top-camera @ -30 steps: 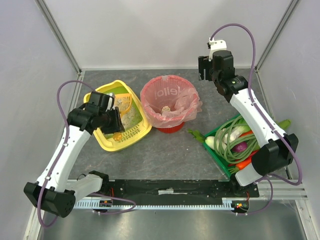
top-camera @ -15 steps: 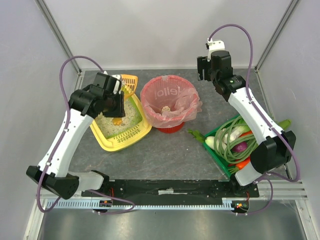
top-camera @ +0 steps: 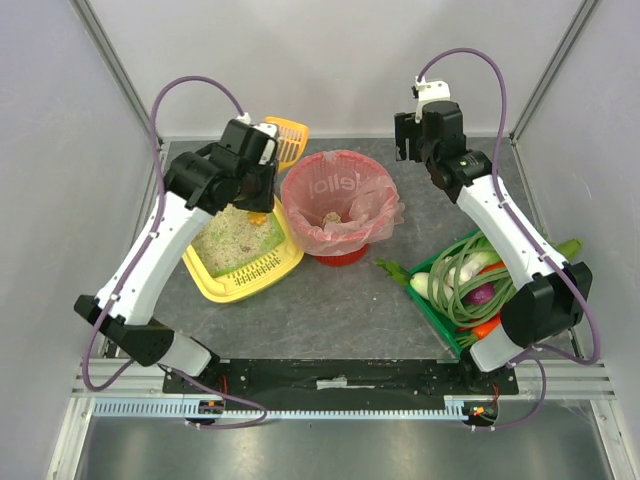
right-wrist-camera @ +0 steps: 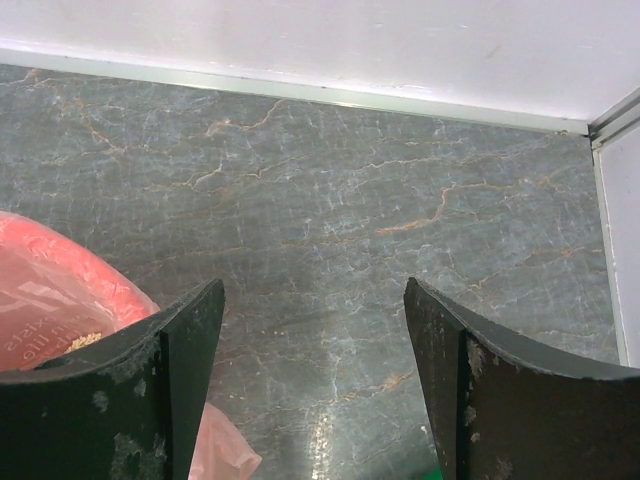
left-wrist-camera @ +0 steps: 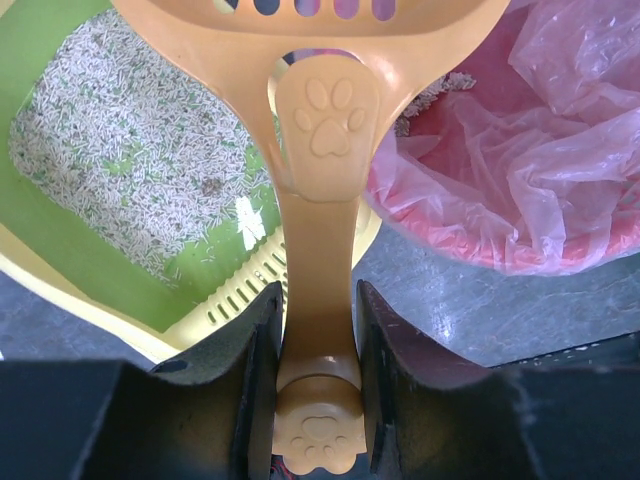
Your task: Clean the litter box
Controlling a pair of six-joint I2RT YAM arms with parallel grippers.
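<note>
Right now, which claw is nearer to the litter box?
Left. The left claw grips the orange litter scoop over the litter box's far side. The right claw hangs open beyond the red bin, on the other side from it.

Yellow litter box [top-camera: 222, 288], green inner walls, pale beige litter inside, slotted rim on near side

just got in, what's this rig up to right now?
Litter box cleaning, mid-scoop. The left arm has its jaws shut on the handle of an orange scoop, held in the air by the far corner of the litter box, next to the red bin. I cannot tell whether the scoop carries anything. The right arm hangs behind the bin with jaws open, holding nothing.
</note>
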